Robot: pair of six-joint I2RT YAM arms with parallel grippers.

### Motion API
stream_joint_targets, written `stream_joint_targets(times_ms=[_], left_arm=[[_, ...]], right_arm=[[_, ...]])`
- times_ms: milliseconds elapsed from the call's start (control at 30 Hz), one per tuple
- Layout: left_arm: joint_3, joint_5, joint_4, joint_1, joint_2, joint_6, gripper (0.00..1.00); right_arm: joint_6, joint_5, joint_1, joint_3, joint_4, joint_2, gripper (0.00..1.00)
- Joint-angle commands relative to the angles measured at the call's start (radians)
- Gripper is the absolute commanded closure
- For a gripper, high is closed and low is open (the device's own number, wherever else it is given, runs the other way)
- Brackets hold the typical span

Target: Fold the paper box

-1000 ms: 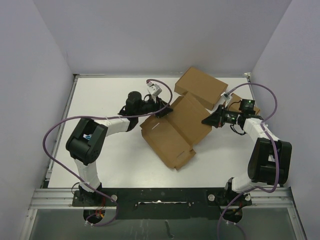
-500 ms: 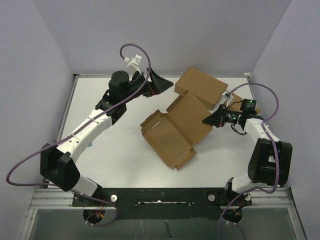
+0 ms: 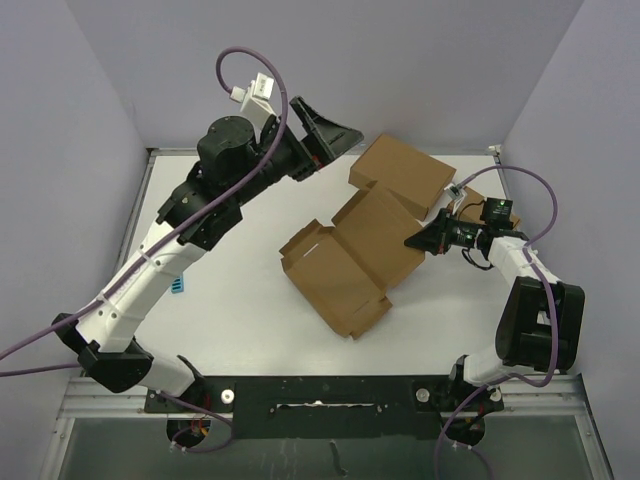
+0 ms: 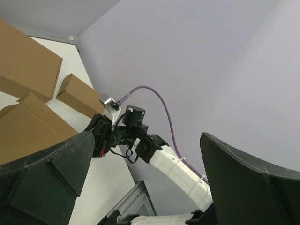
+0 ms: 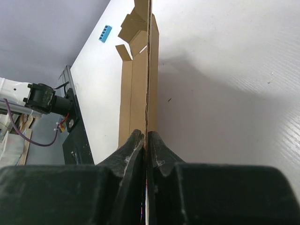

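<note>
Moved since a second ago: left arm, from the far-left flap of the paper box (image 3: 350, 255) to a raised position over the far side of the desk (image 3: 230, 300). The box and the right arm sit much as they did.

Item: paper box. Shallow brown cardboard mailer, lying open and unfolded at mid-desk, set diagonally, with its lid panel toward the far right and its tray and side flaps toward the near left.
Handling (judged): light; the panels are stiff but hinge freely at the creases; likely to slide on the smooth white desk unless pinned. The small tabs and thin edges would crumple if pinched hard.
Where to hold (judged): on a flap or lid edge close to a crease, clear of the slot tabs, with the other arm steadying the base.

Right gripper (image 3: 412, 242): closed flat on the thin right-hand edge of the box, with the card sandwiched between its fingers in the wrist view.
Left gripper (image 3: 336, 146): spread fully wide, holding nothing, well apart from the box.

Nearby: larger brown box (image 3: 402, 172), just beyond the lid; small narrow brown box (image 4: 77, 96), behind the right wrist; small blue object (image 3: 177, 285), on the left of the desk.
</note>
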Motion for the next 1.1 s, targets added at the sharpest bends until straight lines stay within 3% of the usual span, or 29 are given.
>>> stream_joint_targets(times_ms=[0, 133, 333, 400, 467, 567, 667, 900, 1067], left_arm=[[0.094, -0.035, -0.046, -0.044, 0.016, -0.011, 0.02], [0.143, -0.078, -0.07, -0.097, 0.031, -0.002, 0.02], [0.143, -0.192, -0.122, -0.207, 0.008, 0.143, 0.02], [0.024, -0.236, -0.113, -0.192, -0.057, 0.192, 0.02], [-0.192, -0.227, 0.008, -0.166, -0.17, 0.297, 0.02], [-0.597, -0.063, 0.25, -0.101, -0.36, 0.458, 0.02], [-0.849, 0.102, 0.377, -0.001, -0.5, 0.527, 0.02], [-1.066, 0.297, 0.397, 0.23, -0.588, 0.535, 0.07], [-1.15, 0.43, 0.451, 0.374, -0.586, 0.395, 0.21]], right_arm=[[-0.019, -0.042, 0.001, 0.029, 0.006, -0.044, 1.0], [-0.018, -0.042, 0.001, 0.03, 0.006, -0.048, 1.0], [-0.017, -0.034, 0.001, 0.03, 0.004, -0.057, 1.0], [-0.022, -0.029, 0.003, 0.031, 0.005, -0.058, 1.0], [-0.033, -0.018, 0.003, 0.034, -0.006, -0.058, 1.0], [-0.053, -0.001, 0.006, 0.043, -0.03, -0.064, 1.0], [-0.063, -0.007, 0.011, 0.046, -0.041, -0.088, 1.0], [-0.065, -0.017, 0.01, 0.038, -0.044, -0.17, 1.0], [-0.056, -0.033, 0.01, 0.042, -0.041, -0.201, 1.0]])
